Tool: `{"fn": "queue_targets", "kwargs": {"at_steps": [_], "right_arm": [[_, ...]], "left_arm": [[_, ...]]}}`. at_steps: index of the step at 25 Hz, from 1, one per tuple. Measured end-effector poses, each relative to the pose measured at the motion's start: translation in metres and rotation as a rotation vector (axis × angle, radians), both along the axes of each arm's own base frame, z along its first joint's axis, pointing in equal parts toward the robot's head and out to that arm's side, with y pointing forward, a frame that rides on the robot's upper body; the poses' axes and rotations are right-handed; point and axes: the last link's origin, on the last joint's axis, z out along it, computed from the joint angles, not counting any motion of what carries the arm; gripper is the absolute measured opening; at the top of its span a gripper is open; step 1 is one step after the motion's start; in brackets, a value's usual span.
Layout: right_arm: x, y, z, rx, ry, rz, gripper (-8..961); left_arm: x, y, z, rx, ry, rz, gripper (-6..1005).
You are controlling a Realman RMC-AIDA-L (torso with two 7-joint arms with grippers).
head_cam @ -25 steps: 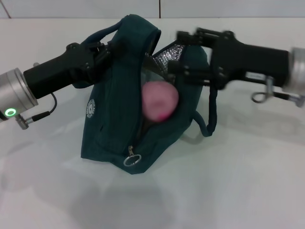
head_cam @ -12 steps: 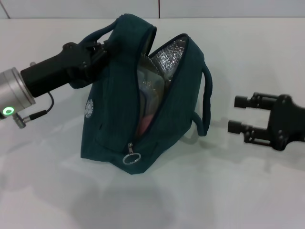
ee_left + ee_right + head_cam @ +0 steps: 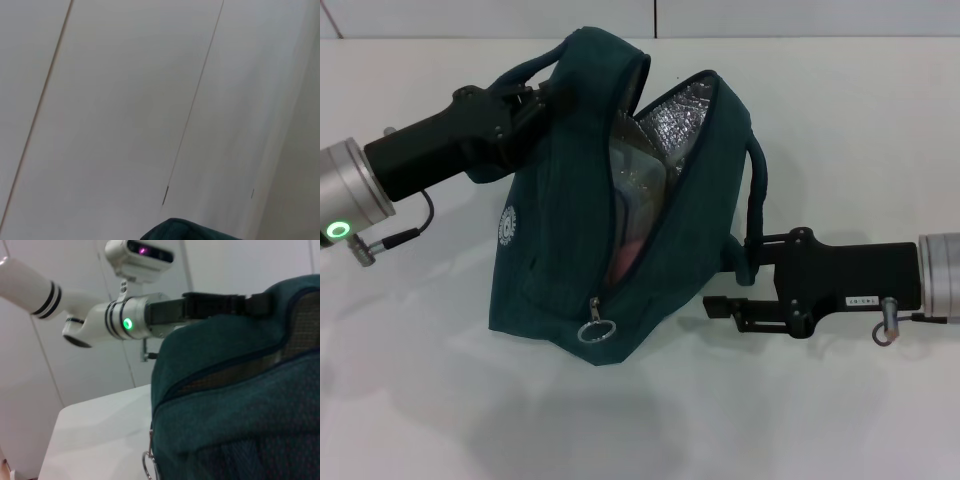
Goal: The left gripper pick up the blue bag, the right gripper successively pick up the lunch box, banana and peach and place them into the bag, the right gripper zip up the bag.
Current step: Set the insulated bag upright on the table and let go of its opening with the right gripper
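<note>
Two tools: the left tool pinches the top edge of the bag by one handle and holds that side up; the right tool is low at the bag's 3 o'clock side, its fingers spread.
Bag: on the white tabletop, mouth wide open, silver lining showing.
Inside the bag: something clear like the lunch box and a bit of pink, maybe the peach; I cannot see the banana.
Zip ring: at the bag's 6 o'clock end, well to the 9 o'clock side of the right tool.
What could go wrong: the right tool is close to the loose handle and could snag it and tip the bag.
Also: the ring is small, so the fingers could slip off, or the pull could drag the bag from the left tool.
</note>
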Motion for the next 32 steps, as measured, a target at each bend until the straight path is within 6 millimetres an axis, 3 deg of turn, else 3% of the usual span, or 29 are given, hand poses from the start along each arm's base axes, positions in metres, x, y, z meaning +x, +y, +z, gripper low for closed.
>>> {"fn": "queue_targets", "kwargs": {"at_steps": [13, 17, 18, 20, 32], "right_arm": [[0.003, 0.008, 0.004, 0.089, 0.041, -0.049, 321], [0.004, 0.008, 0.012, 0.161, 0.13, -0.057, 197], [0.01, 0.005, 0.024, 0.252, 0.216, -0.071, 162], [0.013, 0.001, 0.029, 0.288, 0.254, -0.065, 93], [0.02, -0.014, 0.076, 0.264, 0.337, 0.048, 63]], "left_arm": [[-0.006, -0.007, -0.002, 0.013, 0.009, 0.005, 52], [-0.007, -0.014, -0.01, 0.022, -0.006, -0.012, 52], [-0.007, -0.018, -0.013, 0.03, -0.013, -0.023, 52], [-0.008, -0.025, -0.019, 0.057, -0.027, -0.042, 52], [-0.001, -0.072, -0.056, 0.241, -0.076, -0.15, 53]]}}
